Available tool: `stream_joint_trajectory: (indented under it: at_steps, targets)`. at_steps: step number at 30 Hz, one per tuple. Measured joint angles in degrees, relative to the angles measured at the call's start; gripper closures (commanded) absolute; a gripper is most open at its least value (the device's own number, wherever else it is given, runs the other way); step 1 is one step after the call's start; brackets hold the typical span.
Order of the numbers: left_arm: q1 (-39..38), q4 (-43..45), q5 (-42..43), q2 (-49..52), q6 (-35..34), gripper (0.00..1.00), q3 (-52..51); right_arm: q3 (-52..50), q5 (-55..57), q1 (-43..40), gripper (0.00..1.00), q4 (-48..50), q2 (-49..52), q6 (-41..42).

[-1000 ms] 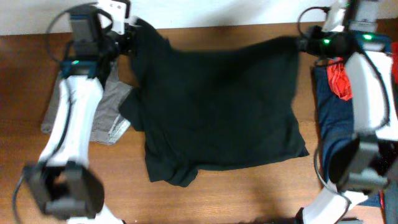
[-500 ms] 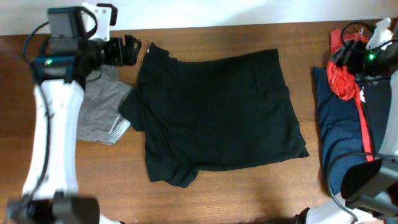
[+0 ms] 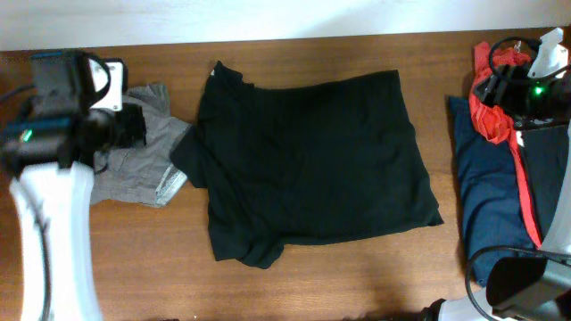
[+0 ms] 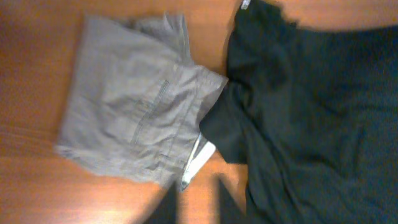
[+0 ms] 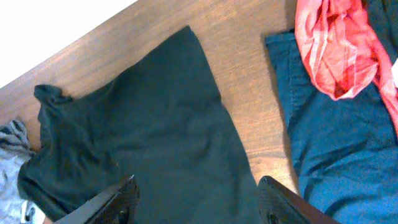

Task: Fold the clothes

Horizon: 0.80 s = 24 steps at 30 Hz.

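The clothes, a black T-shirt, lie spread flat on the middle of the wooden table, collar at the far left and one sleeve bunched at the near left. No gripper touches them. My left gripper hovers over the grey garment, left of the shirt. In the left wrist view its blurred fingers stand close together with nothing between them. My right gripper is at the far right. In its wrist view it is open and empty, high above the shirt's right edge.
A grey folded garment with pale lining lies just left of the shirt, its corner under the sleeve. At the right edge a red garment lies on a navy one. A white wall borders the table's far side.
Both grippers held the shirt's far edge up a second ago. They let go, the shirt dropped flat, and both arms drew outward. The left gripper closed.
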Motion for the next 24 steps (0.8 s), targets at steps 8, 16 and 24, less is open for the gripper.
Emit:
stream_joint_trajectory:
  at_steps: [8, 16, 24]
  targets:
    - [1.07, 8.76, 3.96, 27.54, -0.13, 1.0, -4.52, 0.04, -0.15, 0.04, 0.34, -4.11, 0.0, -0.02]
    - [3.39, 14.71, 4.96, 38.03, -3.58, 1.0, -4.17, 0.04, -0.15, 0.04, 0.34, -4.46, 0.0, -0.02]
    - [12.96, 24.26, 15.87, 40.92, -15.02, 1.0, -1.95, 0.02, -0.15, 0.04, 0.34, -4.35, 0.5, -0.04]
